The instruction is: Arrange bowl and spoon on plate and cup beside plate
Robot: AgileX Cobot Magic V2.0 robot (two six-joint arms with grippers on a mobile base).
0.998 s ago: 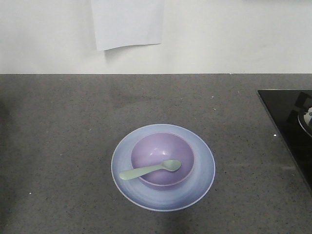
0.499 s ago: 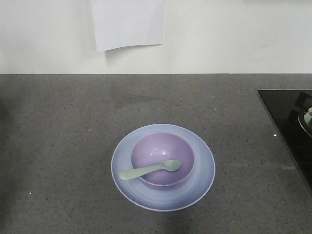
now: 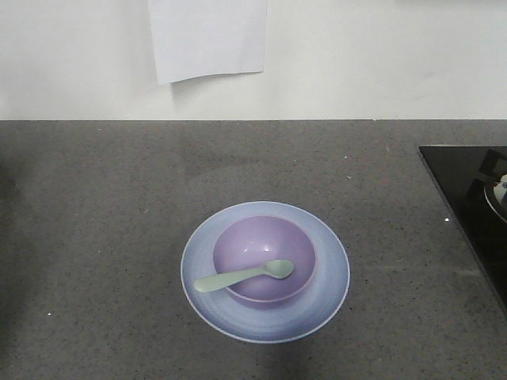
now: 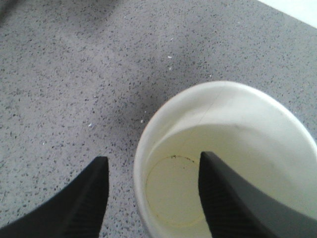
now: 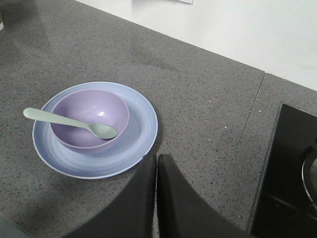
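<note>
Cup (image 4: 225,163) is the one item not yet placed. Left wrist view only: it stands upright on the speckled grey countertop (image 3: 95,206), mouth up, white inside, empty. It does not show in the front view, so its place relative to the counter edges cannot be fixed from these pictures.

Plate (image 3: 329,273) sits on the countertop toward the near edge, roughly mid-width, well clear of the black hob (image 3: 467,198) at the right edge. Bowl (image 3: 261,245) is centred on the plate. Spoon (image 3: 242,276) lies across the bowl, oval head inside, handle over the rim with its tip above the plate, pointing toward the counter's left edge. That part of the task reads as done.

Left gripper (image 4: 151,198): jaws spread wide, astride the cup's near wall, one finger outside on the counter side, the other down inside the mouth. No contact with the wall is evident; nothing gripped yet. Key relation: the wall lies between the fingers, so a straight closure should pinch it.

Right gripper (image 5: 156,198): fingers pressed together, empty, held high above the countertop.

Judgement: left arm is the one on the cup; next comes the pinch, lift, and carry to bare counter beside the plate.
</note>
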